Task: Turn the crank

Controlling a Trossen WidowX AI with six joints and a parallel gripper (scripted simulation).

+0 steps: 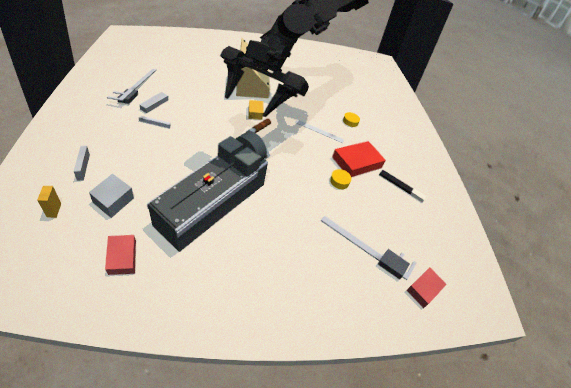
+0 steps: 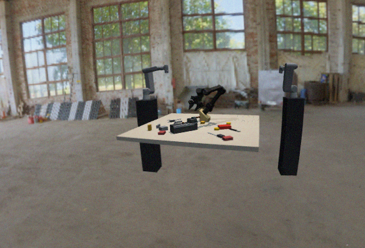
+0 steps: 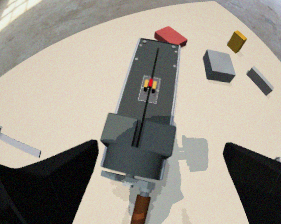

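The dark machine (image 1: 225, 206) (image 2: 184, 128) (image 3: 128, 93) stands on the table, its slot running lengthwise. The slide's red pointer (image 1: 206, 177) (image 3: 150, 82) sits between the two small brass marks, level or nearly so; the views are too coarse to tell if it is exact. The crank's brown handle (image 1: 262, 125) (image 3: 140, 210) sticks out at the end nearest the arm. My gripper (image 1: 246, 105) (image 2: 193, 108) (image 3: 164, 148) is open and empty. It is raised above and behind the handle, with its fingers wide apart and clear of it.
A yellow block (image 1: 256, 109) lies near the handle, beside the arm's base. A grey block (image 1: 111, 194) (image 3: 218, 65) and a red block (image 1: 120, 254) (image 3: 170, 36) lie left of the machine. A bright red block (image 1: 359, 158), yellow discs and a caliper (image 1: 394, 263) lie right.
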